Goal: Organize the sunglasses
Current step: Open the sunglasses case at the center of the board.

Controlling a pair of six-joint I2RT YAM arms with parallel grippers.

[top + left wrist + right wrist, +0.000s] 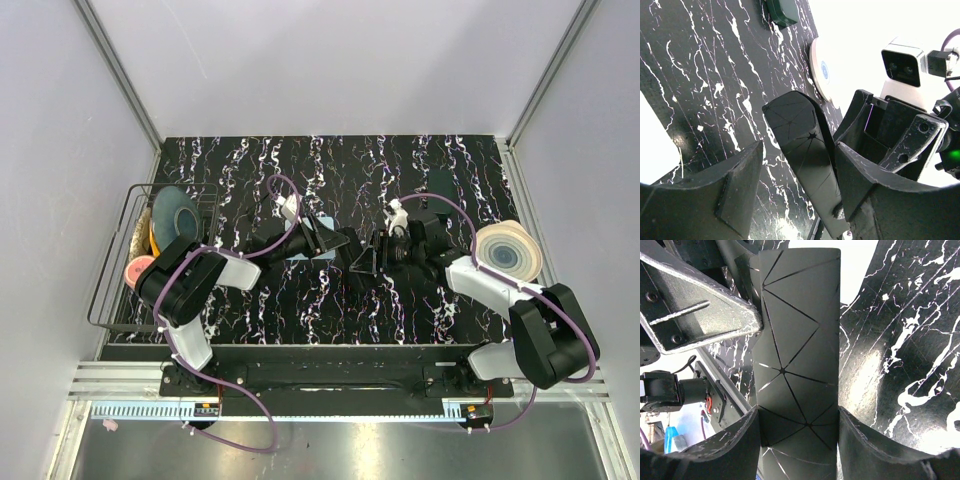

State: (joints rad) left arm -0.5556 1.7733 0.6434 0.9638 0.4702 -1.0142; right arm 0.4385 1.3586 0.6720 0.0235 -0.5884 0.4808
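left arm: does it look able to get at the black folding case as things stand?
Probably yes. The folding case sits between the open fingers of the left end effector, with nothing in the way. The right end effector is gripping it too.

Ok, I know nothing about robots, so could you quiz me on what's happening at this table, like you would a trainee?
1. True or false: the black faceted folding case lies on the black white-veined table, untouched by either arm.
2. Which arm's pincer presses the case from both sides? A) left B) right C) neither
3. Fill in: seen from above, the cream round disc with blue rings sits near the table's ____ edge.

Key
1. False: it is held.
2. B: the right pincer clamps it.
3. Right.
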